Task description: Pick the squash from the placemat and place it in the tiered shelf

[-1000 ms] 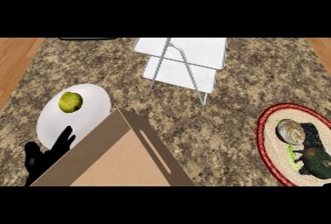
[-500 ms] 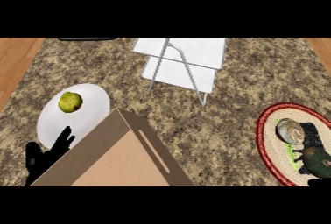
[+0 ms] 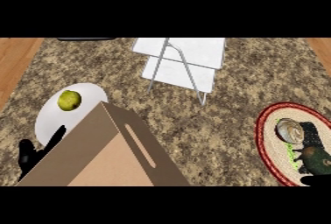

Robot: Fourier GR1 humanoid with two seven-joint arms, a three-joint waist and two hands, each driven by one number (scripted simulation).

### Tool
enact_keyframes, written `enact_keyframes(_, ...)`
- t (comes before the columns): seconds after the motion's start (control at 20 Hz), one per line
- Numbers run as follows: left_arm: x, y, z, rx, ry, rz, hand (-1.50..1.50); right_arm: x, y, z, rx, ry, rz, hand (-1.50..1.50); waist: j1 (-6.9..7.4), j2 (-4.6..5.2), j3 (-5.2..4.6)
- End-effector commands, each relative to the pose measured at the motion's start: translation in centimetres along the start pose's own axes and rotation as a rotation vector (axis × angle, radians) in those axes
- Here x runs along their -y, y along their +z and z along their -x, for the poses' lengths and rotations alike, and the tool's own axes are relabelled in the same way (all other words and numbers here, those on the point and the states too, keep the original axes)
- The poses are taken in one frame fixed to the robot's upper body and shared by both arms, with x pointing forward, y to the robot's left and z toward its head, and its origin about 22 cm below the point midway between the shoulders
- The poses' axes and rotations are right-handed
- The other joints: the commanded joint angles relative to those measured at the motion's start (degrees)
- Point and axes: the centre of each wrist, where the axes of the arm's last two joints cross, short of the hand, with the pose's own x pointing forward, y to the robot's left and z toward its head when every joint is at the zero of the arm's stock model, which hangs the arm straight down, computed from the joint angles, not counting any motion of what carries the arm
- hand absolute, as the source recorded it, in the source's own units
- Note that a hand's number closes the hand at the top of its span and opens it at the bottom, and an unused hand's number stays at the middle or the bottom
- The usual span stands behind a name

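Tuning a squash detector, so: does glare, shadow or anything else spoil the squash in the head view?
Head view: even light, no glare or cast shadow on the squash or placemat; the dark squash, at the lower right corner, blends with the black right hand below it; the cardboard box hides part of the plate and left hand.

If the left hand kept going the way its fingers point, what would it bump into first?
Probably the fruit on the plate. The left hand points up across the plate roughly toward it, close beside the box. It might pass above or just to the side, as depth is unclear.
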Motion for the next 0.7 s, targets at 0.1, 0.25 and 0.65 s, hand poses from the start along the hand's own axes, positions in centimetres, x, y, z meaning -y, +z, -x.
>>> enact_keyframes(0.1,3.0,-2.6,-2.9,0.033,0.106,0.09,0.0,-1.2,-1.7,-0.3,0.024,-0.031,0.021,-1.5,-0.51,0.81,-1.74)
enact_keyframes(0.25,2.7,-2.5,-2.3,0.032,0.112,0.081,0.0,-1.7,-2.4,0.7,0.035,-0.045,0.03,-1.5,-0.64,0.79,-1.75)
enact_keyframes(0.65,2.6,-1.8,-2.7,0.034,0.088,0.078,0.0,-2.5,-4.0,0.8,0.12,0.136,-0.172,1.5,-0.33,0.88,-1.74)
